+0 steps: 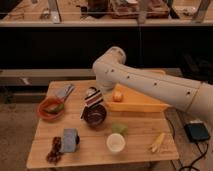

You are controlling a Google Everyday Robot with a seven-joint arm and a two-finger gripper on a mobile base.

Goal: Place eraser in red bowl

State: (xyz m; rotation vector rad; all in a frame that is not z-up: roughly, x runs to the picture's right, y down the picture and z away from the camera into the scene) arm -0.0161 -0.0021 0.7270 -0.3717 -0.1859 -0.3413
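Observation:
The eraser (94, 100), a small block with dark and pale stripes, hangs in my gripper (91, 94) just above the dark bowl (95, 116) in the middle of the wooden table. The gripper is shut on it. The red bowl (51, 108) stands at the table's left side, to the left of the gripper, with something green lying inside it. My white arm (145, 82) reaches in from the right.
A yellow tray (140, 102) holding an orange fruit (117, 96) sits back right. A white cup (115, 143), a green item (119, 128), a grey-blue block (70, 140), a dark red item (54, 150), a grey packet (65, 91) and a yellow piece (157, 142) lie around.

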